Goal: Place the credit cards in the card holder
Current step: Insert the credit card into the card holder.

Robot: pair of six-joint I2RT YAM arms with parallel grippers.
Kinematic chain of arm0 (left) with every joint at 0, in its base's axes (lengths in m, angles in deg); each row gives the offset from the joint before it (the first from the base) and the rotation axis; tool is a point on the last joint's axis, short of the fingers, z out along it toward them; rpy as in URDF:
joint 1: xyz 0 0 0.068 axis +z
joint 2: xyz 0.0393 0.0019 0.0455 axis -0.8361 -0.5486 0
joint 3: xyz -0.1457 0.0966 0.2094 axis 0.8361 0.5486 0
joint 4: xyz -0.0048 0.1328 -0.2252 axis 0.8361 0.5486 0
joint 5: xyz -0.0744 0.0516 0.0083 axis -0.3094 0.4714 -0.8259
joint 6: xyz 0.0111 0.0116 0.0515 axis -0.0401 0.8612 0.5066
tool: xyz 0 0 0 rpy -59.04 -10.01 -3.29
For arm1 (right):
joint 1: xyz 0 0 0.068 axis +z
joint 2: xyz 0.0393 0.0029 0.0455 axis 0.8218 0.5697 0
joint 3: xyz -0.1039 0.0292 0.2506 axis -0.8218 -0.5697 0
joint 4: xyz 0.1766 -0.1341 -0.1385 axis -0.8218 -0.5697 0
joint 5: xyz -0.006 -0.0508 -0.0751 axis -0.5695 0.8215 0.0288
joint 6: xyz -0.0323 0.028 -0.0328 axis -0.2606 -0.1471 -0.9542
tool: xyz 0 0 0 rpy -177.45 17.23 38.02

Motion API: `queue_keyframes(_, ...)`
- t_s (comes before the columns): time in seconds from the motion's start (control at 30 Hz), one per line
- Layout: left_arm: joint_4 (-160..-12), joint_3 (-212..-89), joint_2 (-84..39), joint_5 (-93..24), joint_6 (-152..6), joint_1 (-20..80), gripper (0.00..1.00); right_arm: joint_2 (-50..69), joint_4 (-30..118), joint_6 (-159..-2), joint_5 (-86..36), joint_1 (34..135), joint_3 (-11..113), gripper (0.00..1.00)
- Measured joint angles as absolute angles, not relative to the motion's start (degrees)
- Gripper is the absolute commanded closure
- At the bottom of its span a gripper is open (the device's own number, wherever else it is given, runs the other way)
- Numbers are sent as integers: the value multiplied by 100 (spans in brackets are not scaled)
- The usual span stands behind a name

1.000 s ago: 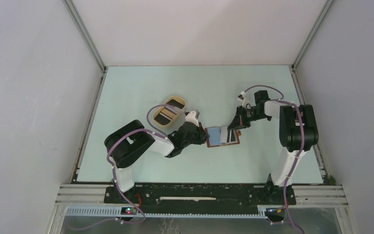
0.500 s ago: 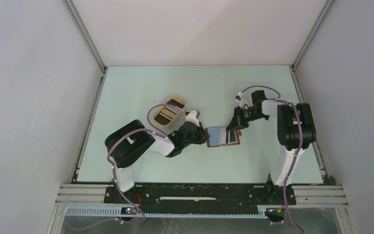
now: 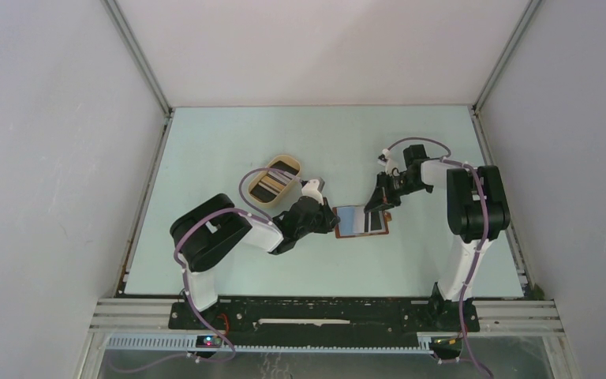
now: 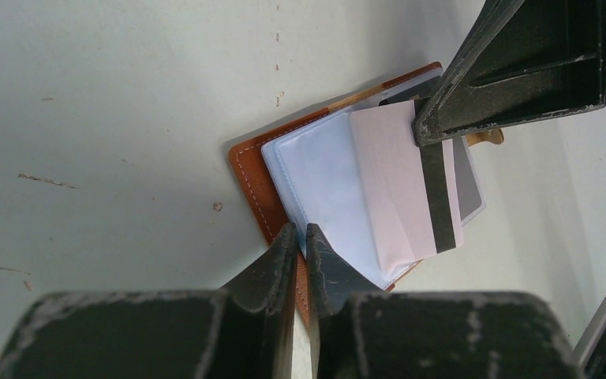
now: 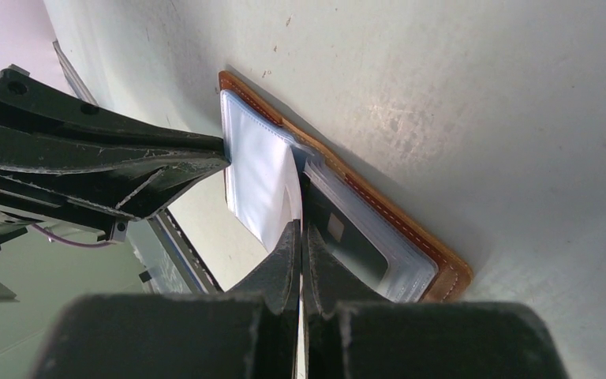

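Note:
The reddish-brown card holder point(image 4: 250, 175) lies open on the table, its clear sleeves point(image 4: 323, 185) fanned upward. My left gripper point(image 4: 301, 230) is shut on the holder's near leather edge; from above it point(image 3: 334, 222) sits at the holder's point(image 3: 360, 222) left side. My right gripper point(image 5: 301, 229) is shut on a pale credit card with a dark stripe point(image 4: 398, 185). That card lies angled over the sleeves, seen edge-on between my right fingers. A dark card point(image 5: 347, 233) sits in a sleeve of the holder point(image 5: 434, 264).
An oval tan tray point(image 3: 284, 158) stands behind the left arm and holds more cards point(image 3: 267, 185). The left gripper's fingers point(image 5: 118, 162) fill the left of the right wrist view. White walls enclose the pale table on three sides.
The right gripper has edged a little to the left, toward the holder, with the card in it. The left gripper and the holder have stayed put.

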State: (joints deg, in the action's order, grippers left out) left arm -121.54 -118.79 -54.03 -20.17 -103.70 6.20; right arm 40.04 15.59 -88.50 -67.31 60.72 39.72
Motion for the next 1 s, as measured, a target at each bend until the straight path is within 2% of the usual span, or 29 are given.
queue_keyframes(0.57,-12156,-11879,-5407,-2019,-10368,616,88,4186,1203,-8870,-6495,6304,4346,99)
queue_keyframes(1.0,-12160,-11881,-5412,-2019,-10368,614,88,4256,1067,-8966,-6346,6499,4517,90)
